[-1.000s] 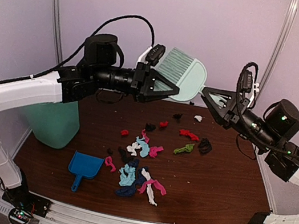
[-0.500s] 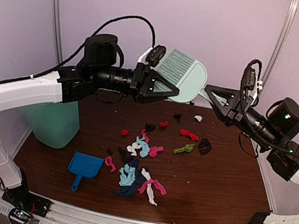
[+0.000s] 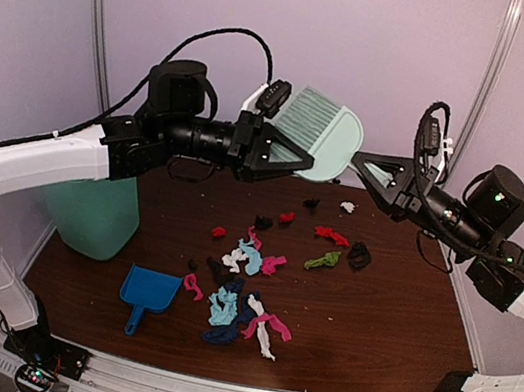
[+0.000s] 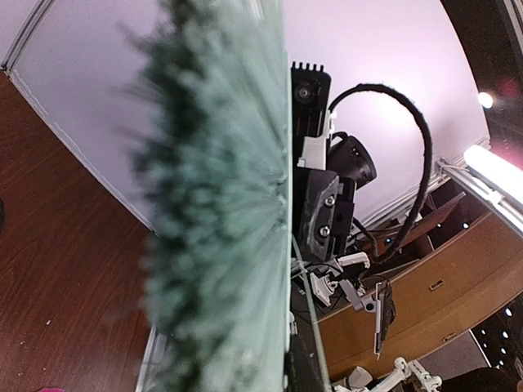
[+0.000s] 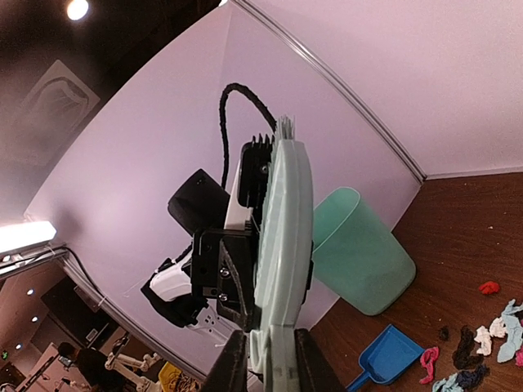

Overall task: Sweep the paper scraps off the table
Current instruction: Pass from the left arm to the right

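The paper scraps (image 3: 250, 255) are red, pink, cyan, white, green, navy and black, on a table (image 3: 392, 321) of dark reddish-brown wood grain edged in silver metal. The brush (image 3: 319, 130) is pale green with fine parallel lines of bristles (a darker, blurred grey-green in the left wrist view); the dustpan (image 3: 149, 290) is bright blue and the bin (image 3: 97, 213) mint green. The arms (image 3: 44, 163) are white shells with black joints and black cables, against pale lilac walls (image 3: 390, 46).
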`<move>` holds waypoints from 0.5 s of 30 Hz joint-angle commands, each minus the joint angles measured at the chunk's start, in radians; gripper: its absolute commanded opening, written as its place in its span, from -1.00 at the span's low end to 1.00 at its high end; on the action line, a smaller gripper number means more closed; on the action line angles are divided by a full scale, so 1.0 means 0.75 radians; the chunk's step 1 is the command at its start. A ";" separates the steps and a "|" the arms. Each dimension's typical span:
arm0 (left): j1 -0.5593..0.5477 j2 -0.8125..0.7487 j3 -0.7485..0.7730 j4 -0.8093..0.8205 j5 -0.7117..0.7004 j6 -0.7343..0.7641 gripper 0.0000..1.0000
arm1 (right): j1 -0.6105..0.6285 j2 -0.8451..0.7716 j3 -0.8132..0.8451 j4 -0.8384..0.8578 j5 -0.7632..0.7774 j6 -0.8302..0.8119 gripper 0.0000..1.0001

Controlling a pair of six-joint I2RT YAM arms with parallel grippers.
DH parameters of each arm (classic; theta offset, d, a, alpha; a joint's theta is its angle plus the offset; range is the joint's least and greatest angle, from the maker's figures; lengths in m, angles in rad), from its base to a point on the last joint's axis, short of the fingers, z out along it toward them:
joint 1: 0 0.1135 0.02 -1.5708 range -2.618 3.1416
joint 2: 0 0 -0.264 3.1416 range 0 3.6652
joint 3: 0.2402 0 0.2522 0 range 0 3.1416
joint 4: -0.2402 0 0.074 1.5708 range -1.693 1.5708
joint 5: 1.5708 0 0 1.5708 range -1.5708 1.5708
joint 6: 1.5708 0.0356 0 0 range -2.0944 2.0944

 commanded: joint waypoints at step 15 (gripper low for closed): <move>-0.014 0.001 0.017 0.018 -0.001 0.049 -1.00 | -0.006 -0.038 0.023 -0.050 -0.047 0.006 -1.00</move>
